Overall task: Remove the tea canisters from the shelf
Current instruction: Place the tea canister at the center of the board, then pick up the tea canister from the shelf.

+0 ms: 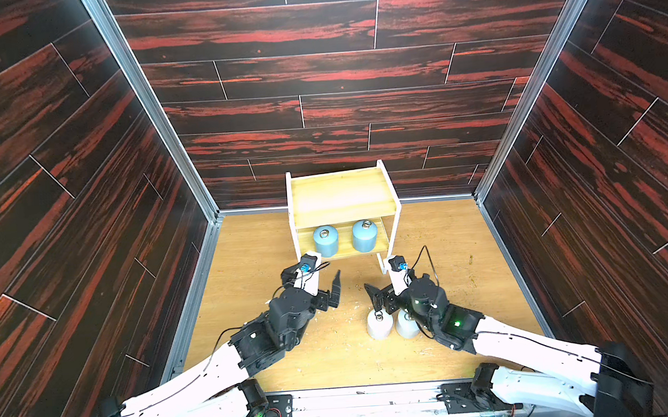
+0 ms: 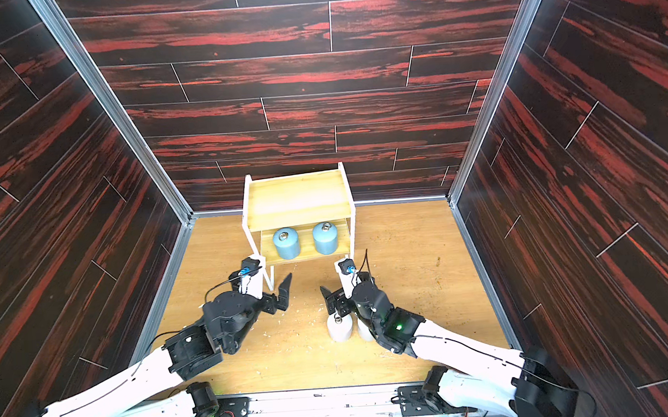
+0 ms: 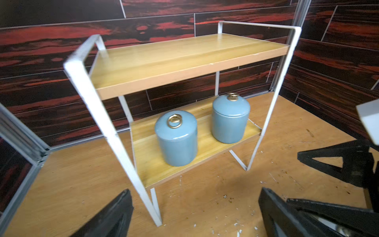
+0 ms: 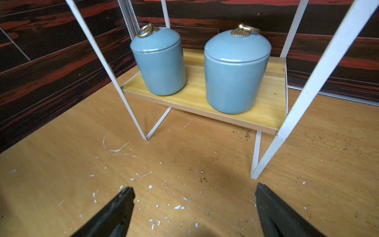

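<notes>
The two blue canisters (image 1: 325, 239) stand upright on the lower board of the shelf (image 1: 341, 195), straight ahead of both grippers. The left gripper (image 3: 193, 207) and right gripper (image 4: 193, 195) have jaws wide apart and empty, each facing the jar on its own side. The white canisters (image 1: 379, 324) are off it already.

The shelf (image 1: 341, 195) stands mid-frame at the far edge of the desk (image 1: 241, 270), with a left canister (image 1: 325, 240) and a right canister (image 1: 364, 235) side by side, apart, on its lower board (image 1: 346, 249). Lower right of it, a pair of canisters (image 1: 379, 325) stands close together on the desk.
</notes>
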`<state>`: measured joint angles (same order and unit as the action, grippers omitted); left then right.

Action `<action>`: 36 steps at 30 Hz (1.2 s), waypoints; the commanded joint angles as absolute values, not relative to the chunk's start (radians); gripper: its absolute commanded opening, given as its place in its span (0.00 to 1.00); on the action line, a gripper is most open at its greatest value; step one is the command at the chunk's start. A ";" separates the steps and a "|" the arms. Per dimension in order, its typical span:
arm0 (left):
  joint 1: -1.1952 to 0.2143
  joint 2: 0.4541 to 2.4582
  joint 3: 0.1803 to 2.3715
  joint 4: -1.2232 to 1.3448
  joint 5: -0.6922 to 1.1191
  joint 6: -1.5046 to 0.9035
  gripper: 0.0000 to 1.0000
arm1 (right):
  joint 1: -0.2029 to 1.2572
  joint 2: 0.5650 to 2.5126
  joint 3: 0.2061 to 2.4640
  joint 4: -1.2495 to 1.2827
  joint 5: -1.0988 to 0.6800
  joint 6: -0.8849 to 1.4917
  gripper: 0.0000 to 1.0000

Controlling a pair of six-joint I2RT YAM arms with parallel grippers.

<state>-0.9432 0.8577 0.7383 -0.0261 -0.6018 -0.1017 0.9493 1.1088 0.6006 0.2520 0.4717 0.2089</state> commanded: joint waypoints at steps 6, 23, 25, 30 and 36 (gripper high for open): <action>-0.854 0.728 0.699 -0.129 -0.654 -0.074 1.00 | 0.963 1.285 0.659 0.502 0.637 0.199 0.97; -0.815 0.666 0.692 -0.176 -0.677 -0.054 1.00 | 0.959 1.464 0.733 0.670 0.751 0.142 0.98; -0.813 0.664 0.692 -0.177 -0.677 -0.053 1.00 | 0.954 1.475 0.736 0.683 0.757 0.137 0.99; -0.811 0.664 0.692 -0.176 -0.677 -0.046 1.00 | 0.937 1.497 0.744 0.707 0.756 0.131 0.98; -0.810 0.668 0.694 -0.173 -0.676 -0.040 1.00 | 0.919 1.520 0.752 0.730 0.752 0.128 0.98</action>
